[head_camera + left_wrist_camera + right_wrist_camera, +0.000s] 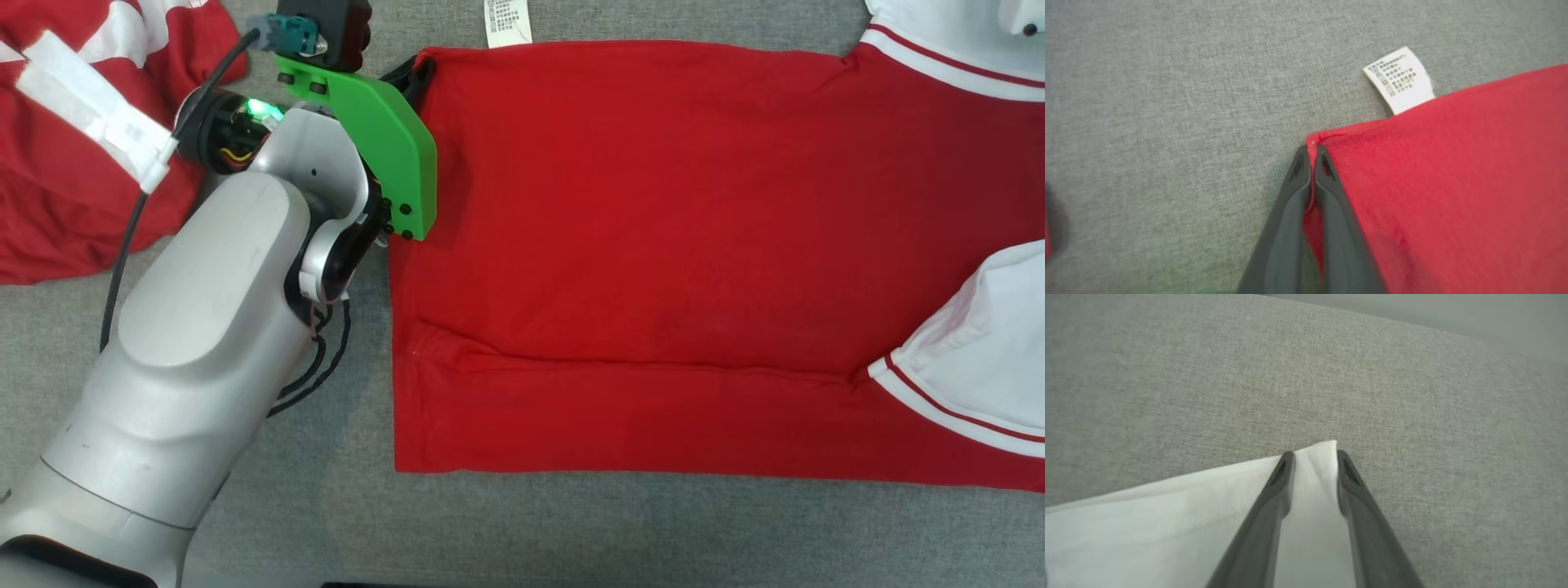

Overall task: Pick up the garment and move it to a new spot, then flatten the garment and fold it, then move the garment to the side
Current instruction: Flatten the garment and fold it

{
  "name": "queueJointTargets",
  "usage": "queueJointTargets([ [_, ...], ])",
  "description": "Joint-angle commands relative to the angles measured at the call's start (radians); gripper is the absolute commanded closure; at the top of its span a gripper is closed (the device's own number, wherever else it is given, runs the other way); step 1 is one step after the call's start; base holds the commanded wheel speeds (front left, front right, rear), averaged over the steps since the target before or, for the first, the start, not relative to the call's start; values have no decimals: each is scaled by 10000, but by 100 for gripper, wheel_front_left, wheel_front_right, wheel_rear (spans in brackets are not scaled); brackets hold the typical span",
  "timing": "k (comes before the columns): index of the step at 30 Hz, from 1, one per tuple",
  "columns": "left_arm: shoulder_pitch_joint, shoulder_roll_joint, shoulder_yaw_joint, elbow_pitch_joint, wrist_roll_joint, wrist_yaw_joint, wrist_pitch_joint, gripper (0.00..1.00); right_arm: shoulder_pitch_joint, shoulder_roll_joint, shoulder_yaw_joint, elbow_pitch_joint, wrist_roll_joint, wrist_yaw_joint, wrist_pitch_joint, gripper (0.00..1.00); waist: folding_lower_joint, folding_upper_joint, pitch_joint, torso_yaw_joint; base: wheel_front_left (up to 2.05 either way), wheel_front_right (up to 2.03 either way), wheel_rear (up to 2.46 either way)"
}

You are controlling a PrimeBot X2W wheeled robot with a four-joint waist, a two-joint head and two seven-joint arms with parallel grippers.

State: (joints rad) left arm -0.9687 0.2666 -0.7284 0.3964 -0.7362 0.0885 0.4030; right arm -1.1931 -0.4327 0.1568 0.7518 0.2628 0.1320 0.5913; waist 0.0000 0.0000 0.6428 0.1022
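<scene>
the red shirt is laid flat centre-right in the head view; its corner is pinched by the left gripper, half hidden there behind a green bracket. the right gripper is spread over white fabric.

A white care label juts from the edge of the red garment at one o'clock in the left wrist view. Its small print is too blurred to read.

A silver-grey arm bears a green bracket, black cables, dark jaws.

Red garment, white sleeves, spread flat on grey surface
</scene>
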Motion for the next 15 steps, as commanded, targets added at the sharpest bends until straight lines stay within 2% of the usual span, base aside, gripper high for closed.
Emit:
queueJointTargets([
  [1,776,-132,-221,456,39,4,-57,100,220,12,-176,192,-53,-26,-386,100,0,0,-131,-46,0,0,0],
  [7,509,-239,455,788,143,-98,-2192,100,299,227,-389,-51,431,-23,-2042,100,0,0,-675,-303,0,0,0],
  [15,441,-289,482,1710,292,-351,-3069,100,819,115,86,63,960,-23,-2598,100,0,0,-1515,-724,0,0,0],
])
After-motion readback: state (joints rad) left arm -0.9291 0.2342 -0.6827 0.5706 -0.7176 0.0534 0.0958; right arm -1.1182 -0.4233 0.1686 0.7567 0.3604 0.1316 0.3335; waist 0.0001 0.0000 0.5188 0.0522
